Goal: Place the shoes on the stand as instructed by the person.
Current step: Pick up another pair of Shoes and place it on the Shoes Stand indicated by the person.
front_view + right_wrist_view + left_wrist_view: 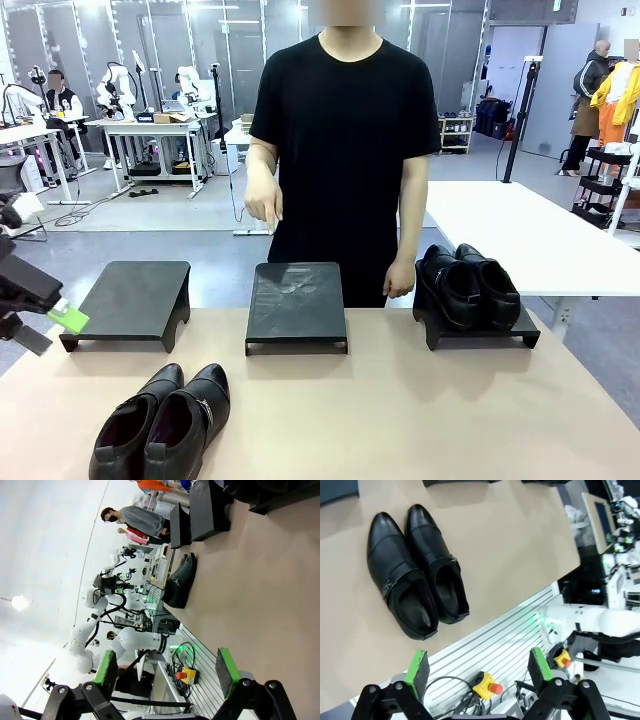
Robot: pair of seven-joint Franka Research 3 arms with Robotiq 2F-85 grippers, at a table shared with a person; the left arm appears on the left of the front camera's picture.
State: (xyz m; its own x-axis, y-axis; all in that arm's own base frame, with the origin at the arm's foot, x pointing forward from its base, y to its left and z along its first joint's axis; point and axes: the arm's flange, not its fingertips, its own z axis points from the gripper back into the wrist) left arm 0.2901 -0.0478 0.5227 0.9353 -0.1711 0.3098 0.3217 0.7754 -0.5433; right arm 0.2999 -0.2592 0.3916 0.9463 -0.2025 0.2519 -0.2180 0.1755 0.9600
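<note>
**Front view.** Three black stands in a row along the far half of the tan table [400, 420]: middle stand [297, 305], left stand [130, 300], right stand [478, 325]. Far pair of shoes [468, 285] set side by side on the right stand, to the right of the middle stand. Near pair of shoes [165, 415] on the bare table, in front of and to the left of the middle stand, touching each other. Person [345, 130] standing directly behind the middle stand. Raised hand [264, 200] held above the far left corner of the middle stand. Lowered hand [400, 278] hanging between the middle stand and the right stand. Left end effector [50, 328] well to the left of the middle stand, off the table edge.

**Left wrist view.** Left end effector [477, 667] with green pads spread wide, nothing between them. Near pair of shoes [417, 572] lying on the table [510, 545] beyond the pads, openings toward the camera.

**Right wrist view.** Right end effector [167, 670] with jaws apart, gripping nothing. Middle stand [207, 505] empty. Near pair of shoes [180, 582] on the table [260, 580], on the robot's side of the middle stand.
</note>
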